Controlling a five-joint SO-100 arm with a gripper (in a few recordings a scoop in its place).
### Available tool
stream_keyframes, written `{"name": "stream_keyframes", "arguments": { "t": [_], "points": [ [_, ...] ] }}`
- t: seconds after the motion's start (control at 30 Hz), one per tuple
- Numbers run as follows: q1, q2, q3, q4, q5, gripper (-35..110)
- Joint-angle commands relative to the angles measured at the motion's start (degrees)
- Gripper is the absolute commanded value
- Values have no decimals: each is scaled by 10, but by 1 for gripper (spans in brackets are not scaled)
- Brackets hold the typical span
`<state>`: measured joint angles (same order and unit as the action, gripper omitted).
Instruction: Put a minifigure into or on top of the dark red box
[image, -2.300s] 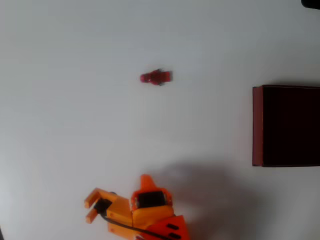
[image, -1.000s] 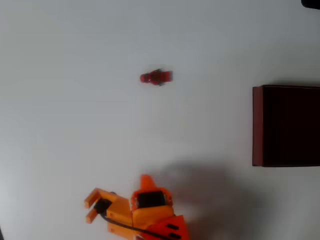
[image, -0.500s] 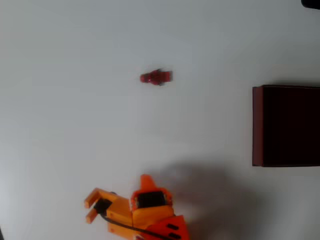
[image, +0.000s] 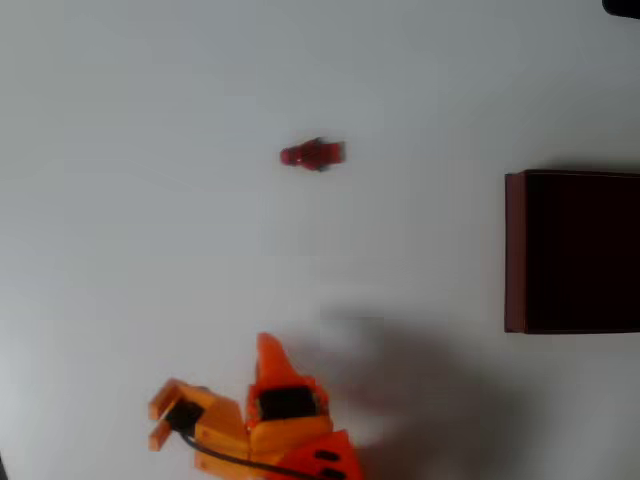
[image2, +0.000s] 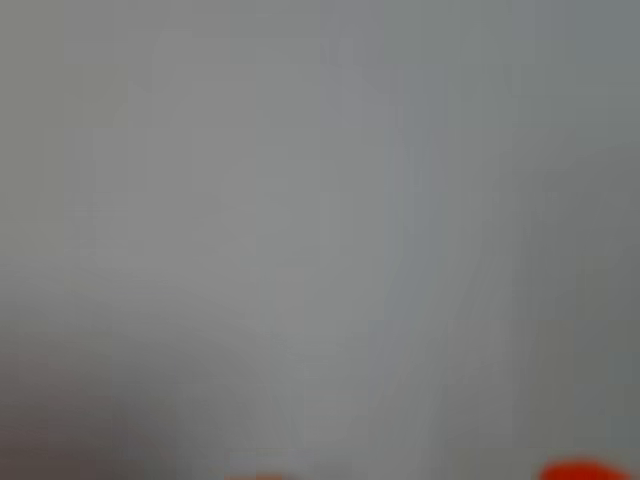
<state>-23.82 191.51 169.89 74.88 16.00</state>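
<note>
In the overhead view the minifigure (image: 313, 154) lies on its side on the white surface (image: 130, 150), well apart from the dark red box (image: 570, 250) at the right edge. The orange tool (image: 268, 352) sits near the bottom edge, its tip pointing up toward the figure; whether its fingers are apart or together I cannot tell. The wrist view is blurred grey.
</note>
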Motion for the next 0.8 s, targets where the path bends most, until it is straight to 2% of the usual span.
{"name": "stream_keyframes", "arguments": {
  "t": [0.0, 0.57, 0.77],
  "points": [
    [-12, 5, -51, 6, 0, 16],
    [65, 1, -111, 14, -11, 21],
    [68, -102, -174, 1, -38, 21]
  ]
}}
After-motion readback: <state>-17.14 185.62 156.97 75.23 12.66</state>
